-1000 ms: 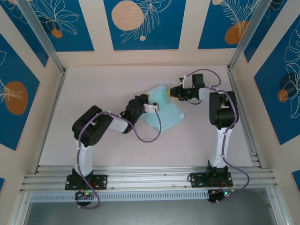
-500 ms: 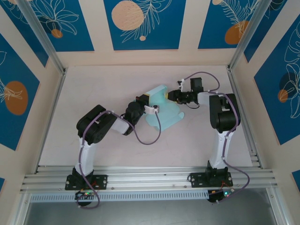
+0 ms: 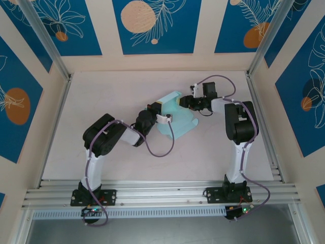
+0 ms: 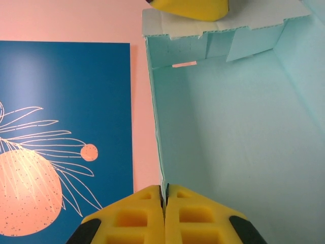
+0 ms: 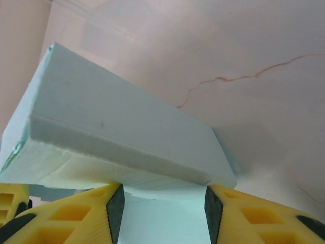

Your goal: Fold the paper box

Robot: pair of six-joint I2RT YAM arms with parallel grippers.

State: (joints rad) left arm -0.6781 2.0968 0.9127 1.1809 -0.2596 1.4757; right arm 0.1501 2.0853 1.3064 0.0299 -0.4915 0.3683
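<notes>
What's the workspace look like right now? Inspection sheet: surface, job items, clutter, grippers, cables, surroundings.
Surface: table, pale pinkish, flat.
Job's things: paper box, light blue, partly folded, mid-table between the arms.
Clutter: nothing seen.
Grippers: left gripper shut on a box wall edge; right gripper jaws apart, straddling the box's end.
Cables: purple cables loop along both arms.
Surroundings: wall panels, blue with leaf prints; aluminium rail at the near edge.
</notes>
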